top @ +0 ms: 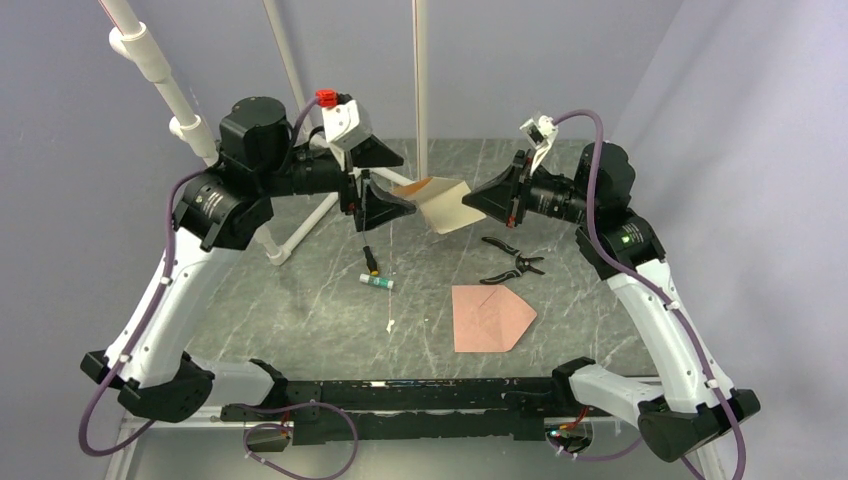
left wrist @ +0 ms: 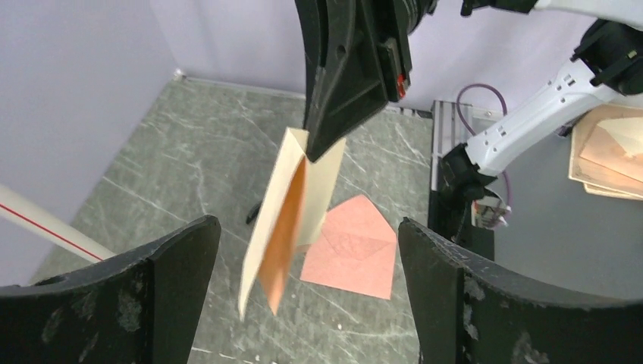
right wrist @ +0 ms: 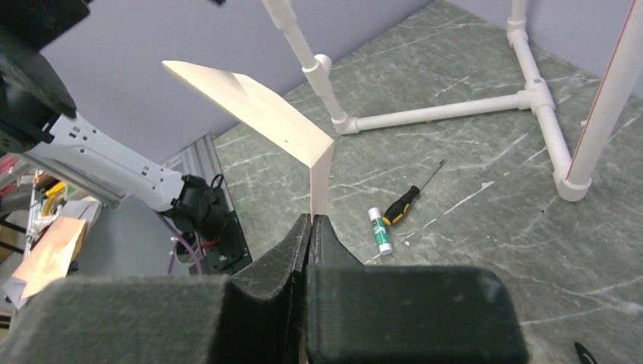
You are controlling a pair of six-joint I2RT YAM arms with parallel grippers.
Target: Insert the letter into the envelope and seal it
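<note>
Your right tool (top: 470, 200) is pressed together on one edge of the pale tan rectangular paper letter (top: 445, 205), holding it in the air above the far middle of the grey marbled tabletop (top: 300, 310). Your left tool (top: 395, 178) is spread wide with the sheet's other side reaching in between its fingers, not yet gripped.

Expect the letter to be very light, thin and floppy. The right wrist view shows it rising from the pinch and then bending sharply at a crease, so it is doubled over rather than flat. It will probably flutter and sag, and a hard squeeze may leave a new crease. Take it near an edge with a shallow bite, and hold it at both ends if you want it flat.

In the left wrist view the letter's long axis runs from the right tool's pinch down toward the tabletop, with its open, orange-tinted inside facing your left tool.

The salmon-pink paper envelope (top: 490, 318) lies flat on the near right of the tabletop, well apart from the letter. Its long axis runs left to right, and its pointed flap is folded out and aims toward your right arm. It should slide easily, so pin it down before you feed the sheet in.
</note>
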